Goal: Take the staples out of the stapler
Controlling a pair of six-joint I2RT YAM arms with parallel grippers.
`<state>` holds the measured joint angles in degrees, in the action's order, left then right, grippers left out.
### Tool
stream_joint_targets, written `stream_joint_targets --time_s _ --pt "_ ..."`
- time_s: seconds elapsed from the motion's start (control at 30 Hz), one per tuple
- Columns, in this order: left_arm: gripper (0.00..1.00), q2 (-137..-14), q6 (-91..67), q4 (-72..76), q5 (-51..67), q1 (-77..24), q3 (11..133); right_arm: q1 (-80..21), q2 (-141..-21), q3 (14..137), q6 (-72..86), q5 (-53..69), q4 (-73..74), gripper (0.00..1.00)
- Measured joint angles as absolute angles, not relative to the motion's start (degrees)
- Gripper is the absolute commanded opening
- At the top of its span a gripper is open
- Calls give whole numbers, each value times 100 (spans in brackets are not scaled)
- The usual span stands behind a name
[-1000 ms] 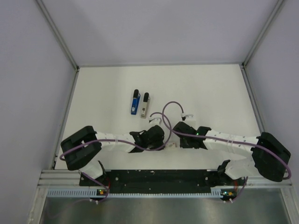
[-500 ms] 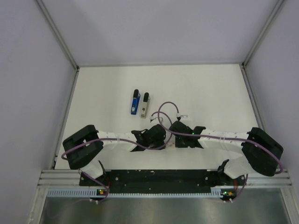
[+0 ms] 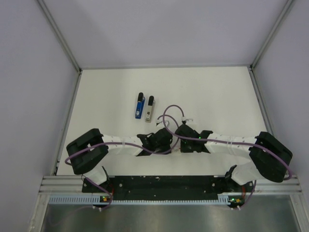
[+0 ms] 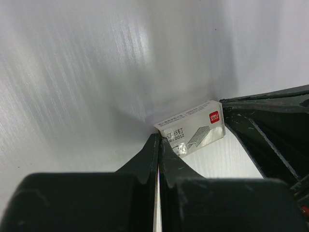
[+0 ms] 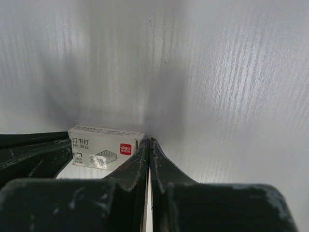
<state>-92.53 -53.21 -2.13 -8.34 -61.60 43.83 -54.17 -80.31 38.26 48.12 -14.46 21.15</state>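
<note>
Two staplers lie side by side on the white table in the top view: a blue-and-black stapler (image 3: 139, 105) and a grey-and-black stapler (image 3: 150, 107). Both stand well beyond the arms, and nothing touches them. No staples show in any view. My left gripper (image 4: 158, 137) is shut and empty, its tips touching a small white staple box (image 4: 192, 133). My right gripper (image 5: 148, 141) is also shut and empty, with the same box (image 5: 104, 145) just to the left of its tips. Both wrists sit close together, low over the table's near middle.
The left wrist body (image 3: 157, 140) and the right wrist body (image 3: 190, 134) nearly meet, with purple cables (image 3: 169, 113) looping above them. The right gripper's dark fingers (image 4: 270, 130) fill the right side of the left wrist view. Grey walls enclose the table on three sides.
The right arm has drawn in, its elbow moving left and up and its wrist sliding slightly left toward the left wrist. The left arm shifted only a little. Both grippers stayed shut.
</note>
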Motion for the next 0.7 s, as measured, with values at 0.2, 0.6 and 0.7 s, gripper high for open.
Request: stream_joint_targets --time_s 0.2,0.6,0.7 --pt "0 -9255 -5297 -220 -834 -6160 4390 -5417 -8034 3826 4799 -1433 2099 0" --pt "14 -9240 -5168 -226 -838 -6160 4399 -5297 -7832 3824 4742 -1531 2241 18" --pt "26 -9142 -5033 -486 -904 -6163 4427 -5113 -7467 3824 4615 -1643 2322 29"
